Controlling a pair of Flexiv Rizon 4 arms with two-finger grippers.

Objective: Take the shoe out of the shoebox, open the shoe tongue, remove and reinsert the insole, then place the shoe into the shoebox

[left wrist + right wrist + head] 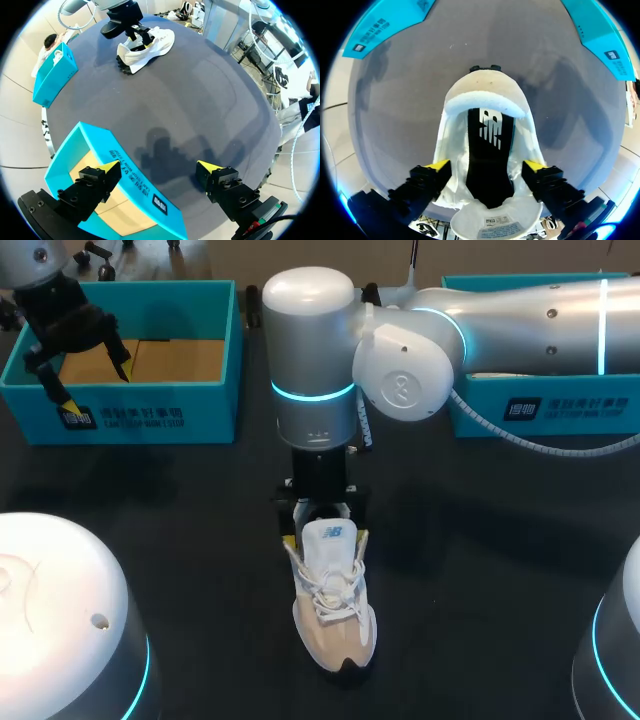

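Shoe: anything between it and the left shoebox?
Nothing lies on the table between the shoe and the left shoebox. Only the left gripper hangs open over the box's left end.

The worktop (480,540) has a dark, matt covering, smooth and without shine. The shoe (335,615) has a soft textile upper in white and beige, woven white laces (335,588) and a black, rubbery-looking sole edge at the toe. Inside it, the insole (487,170) looks like smooth black fabric, framed by soft white lining (451,165). The shoebox (130,410) is matt turquoise cardboard outside and plain brown board inside. The right arm (520,315) has a smooth, glossy silver-white shell; whether metal or plastic I cannot tell. The left tool (159,167) has matt black fingers (90,190) with smooth yellow tips.
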